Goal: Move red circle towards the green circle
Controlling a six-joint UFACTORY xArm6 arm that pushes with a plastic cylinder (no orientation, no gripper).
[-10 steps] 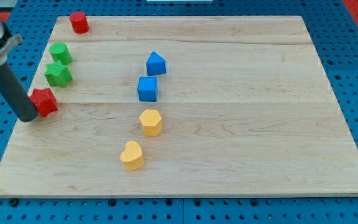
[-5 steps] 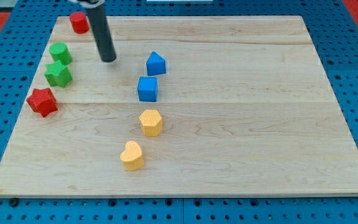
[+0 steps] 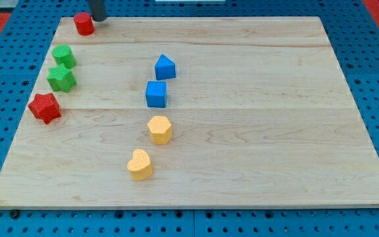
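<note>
The red circle stands near the board's top left corner. The green circle lies below it and slightly left, a short gap apart. My tip is at the view's top edge, just right of the red circle and close to it; most of the rod is out of frame. I cannot tell if the tip touches the red circle.
A green star sits just below the green circle, and a red star lower left. A blue pointed block and blue cube stand mid-board, with a yellow hexagon and yellow heart below. The wooden board rests on a blue pegboard.
My tip went from beside the red star up and right to mid-board, then up and left to the red circle's right side. No block has visibly moved.
</note>
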